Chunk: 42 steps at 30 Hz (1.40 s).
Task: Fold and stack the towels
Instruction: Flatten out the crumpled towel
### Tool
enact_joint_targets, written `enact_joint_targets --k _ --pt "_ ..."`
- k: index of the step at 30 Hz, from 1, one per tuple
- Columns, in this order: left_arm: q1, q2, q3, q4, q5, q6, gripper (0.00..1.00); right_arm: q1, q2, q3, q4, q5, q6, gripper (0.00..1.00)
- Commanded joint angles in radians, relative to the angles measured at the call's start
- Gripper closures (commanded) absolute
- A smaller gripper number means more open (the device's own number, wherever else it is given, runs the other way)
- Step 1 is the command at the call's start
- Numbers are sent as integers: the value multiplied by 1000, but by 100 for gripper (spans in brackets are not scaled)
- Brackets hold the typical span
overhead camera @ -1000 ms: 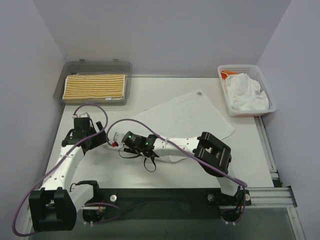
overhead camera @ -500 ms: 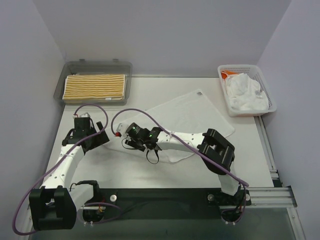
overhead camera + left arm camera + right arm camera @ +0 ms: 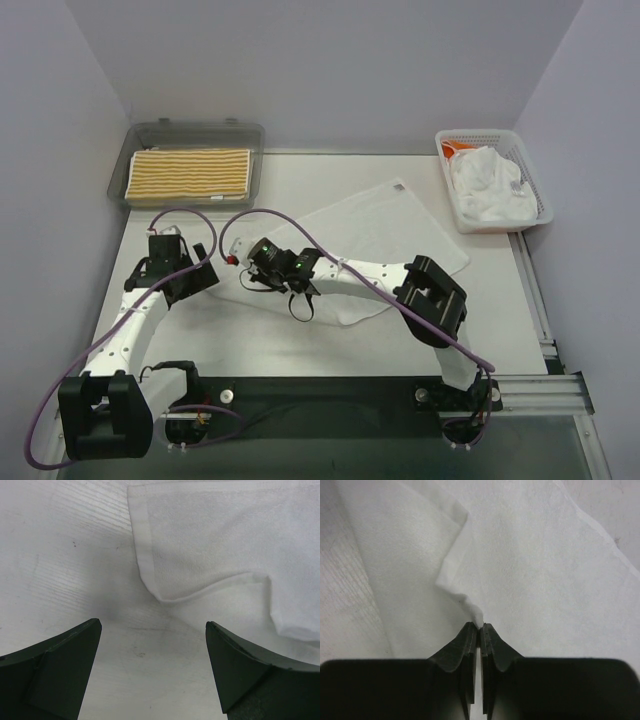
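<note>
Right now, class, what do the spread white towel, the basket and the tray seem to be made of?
White towel: soft looped cloth, likely cotton; matte, creasing. Basket: white plastic, apparently; moulded mesh walls. Tray: clear greyish plastic, probably; glossy, see-through rim.

Plain white towel (image 3: 530, 580) just ahead of the right fingers (image 3: 462, 647), fine woven nap. Same white cloth beyond the left fingers (image 3: 55, 675), with a smoother hemmed border. Both pairs of fingers dark green-black, matt. Off-white surface (image 3: 250, 330) beneath, faint grey grain. Well off to the left of the left fingers: yellow-and-white striped towel (image 3: 188, 175), narrow bands, in a smoky clear grey tray (image 3: 195, 132). Well off to the right of the right fingers: white mesh basket (image 3: 482, 138), crumpled white towels (image 3: 490, 190), scrap of orange (image 3: 455, 148). Purple cables (image 3: 180, 210).
</note>
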Motion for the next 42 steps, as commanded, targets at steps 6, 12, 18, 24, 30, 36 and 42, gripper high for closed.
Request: enact_joint_targets --k 6,12,18,24,30,36,42 --pt "5 -2 20 47 9 19 3 4 -17 29 -39 -68 21 100" --pt "5 -4 21 45 9 19 3 91 -171 -48 -103 -235 93 100" --pt "5 -13 21 47 7 19 3 181 -209 -57 -209 -526 183 96" --pt "5 -24 17 47 4 19 3 218 -186 -39 -241 -703 236 63" --pt "4 -31 14 51 35 22 3 212 -288 -49 -290 -660 283 48" --pt "-128 11 76 59 119 -3 3 -39 -478 -215 -347 -289 519 47" --pt "-384 237 300 84 55 14 3 -506 -673 -450 -352 -51 761 38"
